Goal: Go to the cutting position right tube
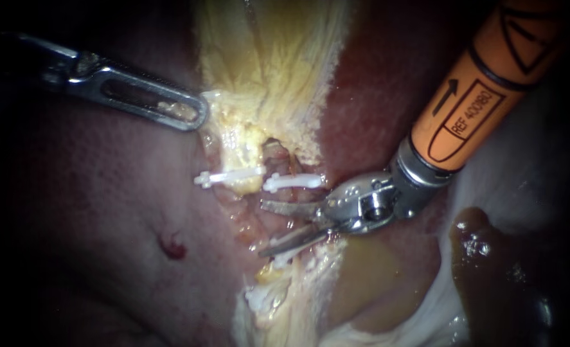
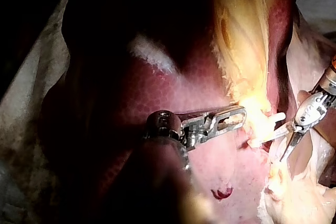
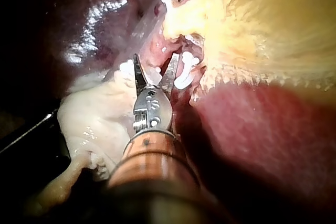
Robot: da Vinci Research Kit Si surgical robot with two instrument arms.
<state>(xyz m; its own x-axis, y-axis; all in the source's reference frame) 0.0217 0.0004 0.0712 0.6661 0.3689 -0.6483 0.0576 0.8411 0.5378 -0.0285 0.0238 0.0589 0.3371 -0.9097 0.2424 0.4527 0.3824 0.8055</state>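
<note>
Your right instrument (image 1: pixel 263 229) has its blades parted, gripping nothing; the right tube (image 1: pixel 274 157) runs under the white clip (image 1: pixel 294 182) just above them. Slide the blades on until that tube sits squarely between them, clear of the clip, while your left instrument (image 1: pixel 198 115), clamped on the yellow tissue (image 1: pixel 265 64), holds tension.
</note>
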